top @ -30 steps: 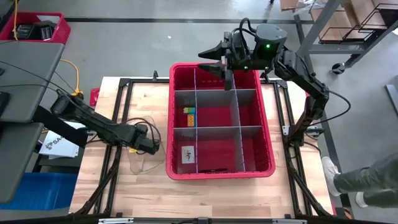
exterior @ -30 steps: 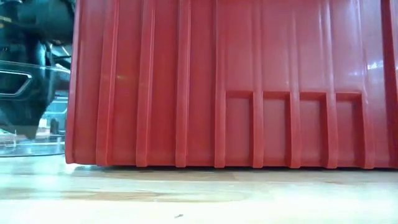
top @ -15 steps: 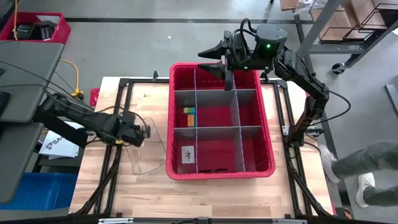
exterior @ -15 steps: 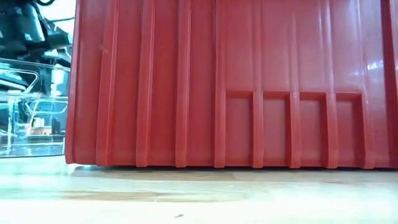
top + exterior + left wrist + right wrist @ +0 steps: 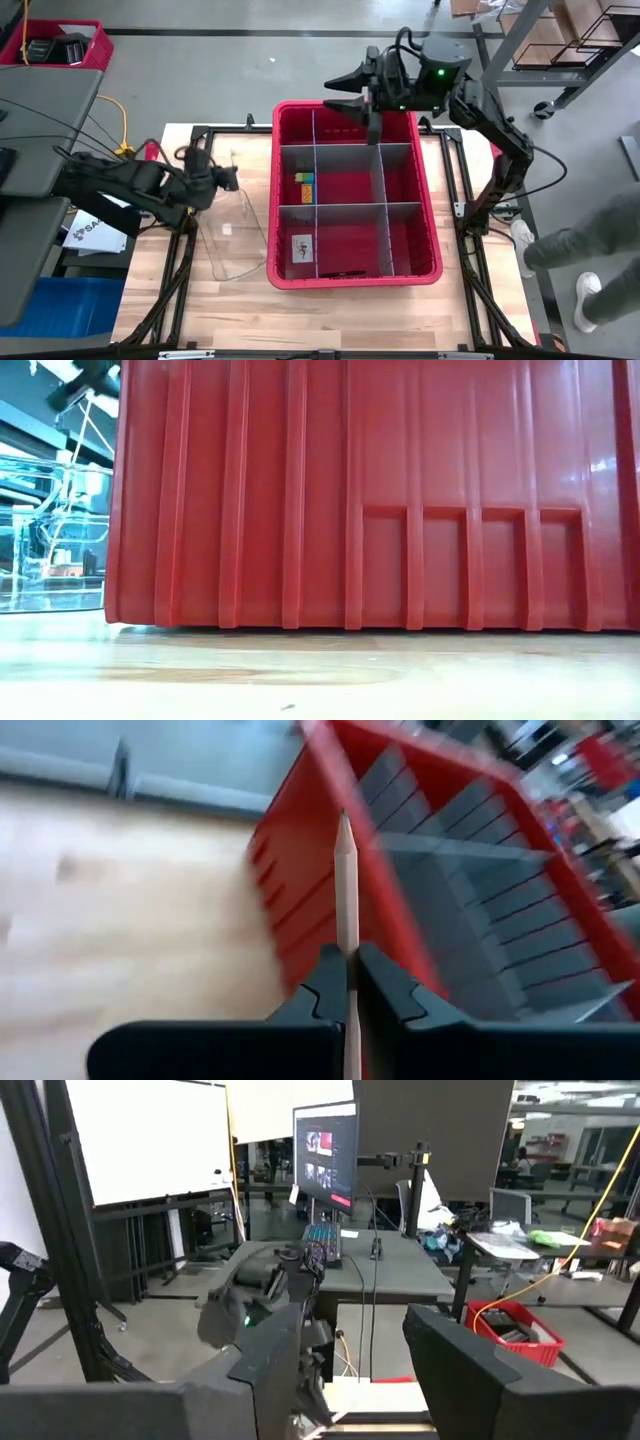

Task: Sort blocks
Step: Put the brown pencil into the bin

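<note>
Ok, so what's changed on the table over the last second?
The left gripper, shut on a thin wooden pencil, has moved from beside the red bin toward the table's far side. The right gripper stays open above the bin's far end; the blocks inside haven't moved.

Both arms are built of dark, near-black jointed segments with black cables running along them. The right arm's rounded wrist housing [image 5: 437, 62] carries a small green indicator light, and its dark gripper [image 5: 352, 92] ends in two long, tapering black fingers [image 5: 470, 1370] with broad, flat, matte inner faces. The left arm's black gripper [image 5: 346, 978] has two angular moulded fingertips with stepped, notched edges, set on a wide flat black crossbar.
</note>
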Controlling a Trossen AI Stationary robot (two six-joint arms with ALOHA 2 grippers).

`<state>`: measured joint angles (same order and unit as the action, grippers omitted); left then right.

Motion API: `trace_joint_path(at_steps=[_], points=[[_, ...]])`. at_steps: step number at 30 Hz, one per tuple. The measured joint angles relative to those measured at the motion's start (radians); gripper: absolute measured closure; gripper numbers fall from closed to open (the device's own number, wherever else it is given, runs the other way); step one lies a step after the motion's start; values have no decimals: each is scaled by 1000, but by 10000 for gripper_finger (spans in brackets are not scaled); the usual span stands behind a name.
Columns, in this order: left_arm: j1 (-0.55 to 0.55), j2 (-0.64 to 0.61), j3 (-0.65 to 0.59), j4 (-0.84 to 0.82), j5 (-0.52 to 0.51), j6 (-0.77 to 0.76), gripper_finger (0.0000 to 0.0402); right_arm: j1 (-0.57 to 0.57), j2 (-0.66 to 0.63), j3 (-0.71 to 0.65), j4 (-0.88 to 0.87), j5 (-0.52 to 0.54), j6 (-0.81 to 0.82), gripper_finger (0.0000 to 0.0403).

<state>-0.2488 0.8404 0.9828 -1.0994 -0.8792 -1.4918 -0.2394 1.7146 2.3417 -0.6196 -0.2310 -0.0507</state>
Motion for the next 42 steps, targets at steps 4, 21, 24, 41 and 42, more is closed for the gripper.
trace_joint_path(at_steps=[4, 21, 24, 41, 42], points=[[59, 3, 83, 118, -69, 257, 401, 0, -19, 0, -2, 0, 1, 226], [846, 382, 125, 1073, 675, 1152, 401, 81, -40, 0, -14, 94, 38, 226], [928, 509, 126, 1221, 772, 1129, 401, 100, -40, 0, -14, 133, 43, 226], [911, 604, 124, 1193, 845, 1321, 307, 142, -42, 0, -34, 197, 25, 226], [909, 604, 124, 1195, 845, 1320, 294, 142, -42, 0, -34, 197, 25, 226]])
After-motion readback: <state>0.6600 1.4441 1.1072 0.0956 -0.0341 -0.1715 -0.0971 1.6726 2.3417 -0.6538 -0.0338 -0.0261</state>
